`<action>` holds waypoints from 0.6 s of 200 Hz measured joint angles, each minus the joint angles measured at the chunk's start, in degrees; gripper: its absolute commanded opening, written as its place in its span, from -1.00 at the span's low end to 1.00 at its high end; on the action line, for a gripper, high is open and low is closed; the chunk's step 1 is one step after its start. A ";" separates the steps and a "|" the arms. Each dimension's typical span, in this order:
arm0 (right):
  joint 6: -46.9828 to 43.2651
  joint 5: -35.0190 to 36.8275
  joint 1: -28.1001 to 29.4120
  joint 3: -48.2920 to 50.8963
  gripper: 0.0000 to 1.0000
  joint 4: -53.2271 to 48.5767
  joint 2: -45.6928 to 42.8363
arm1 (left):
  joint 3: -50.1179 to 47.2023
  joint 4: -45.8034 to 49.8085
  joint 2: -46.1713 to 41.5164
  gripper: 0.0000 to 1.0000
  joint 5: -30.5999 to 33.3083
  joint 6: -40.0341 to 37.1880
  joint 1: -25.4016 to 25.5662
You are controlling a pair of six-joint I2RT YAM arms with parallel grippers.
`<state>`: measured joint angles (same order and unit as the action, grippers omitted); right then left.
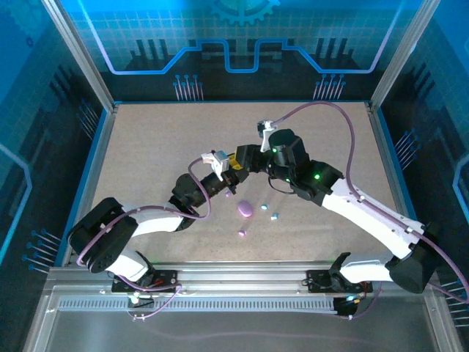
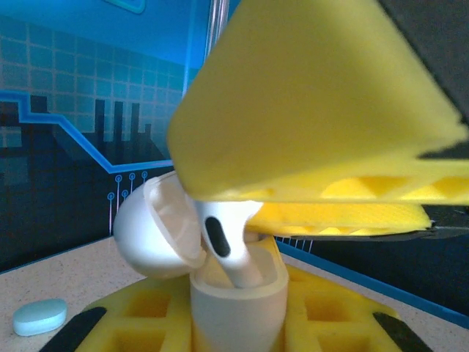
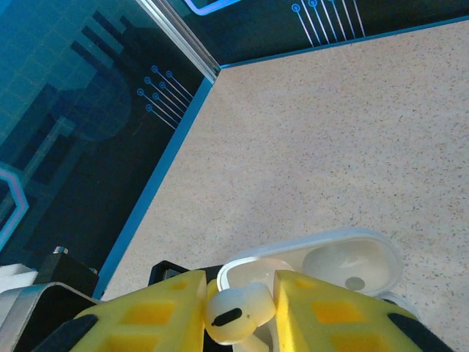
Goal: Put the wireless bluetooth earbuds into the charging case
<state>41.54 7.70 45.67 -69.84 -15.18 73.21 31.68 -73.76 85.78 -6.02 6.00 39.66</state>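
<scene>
My left gripper (image 2: 236, 326) (image 1: 234, 169) is shut on the body of a white charging case (image 2: 238, 308), held upright with its lid (image 2: 150, 231) swung open to the left. A white earbud (image 2: 220, 238) stands tilted with its stem down inside the case. My right gripper (image 3: 238, 315) (image 1: 253, 157) is partly open around that earbud (image 3: 236, 315) from above, and its yellow fingers (image 2: 315, 110) hang over the case. In the right wrist view the open case (image 3: 293, 257) and its lid (image 3: 359, 264) lie just beyond the fingertips. Both grippers meet above the middle of the table.
On the table in front of the grippers lie a purple case (image 1: 245, 210), two light blue earbuds (image 1: 275, 216) (image 1: 265, 207) and a purple earbud (image 1: 242, 233). A light blue pebble-like piece (image 2: 40, 317) rests on the table left of the held case. Blue walls (image 1: 95, 139) ring the table.
</scene>
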 measured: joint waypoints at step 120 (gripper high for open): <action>-1.57 1.97 0.83 -0.02 -0.34 -3.17 -1.18 | 0.00 -0.28 0.02 -0.63 1.79 -0.07 0.26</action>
<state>39.97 9.67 46.50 -69.87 -18.35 72.03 31.68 -74.04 85.80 -4.23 5.93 39.92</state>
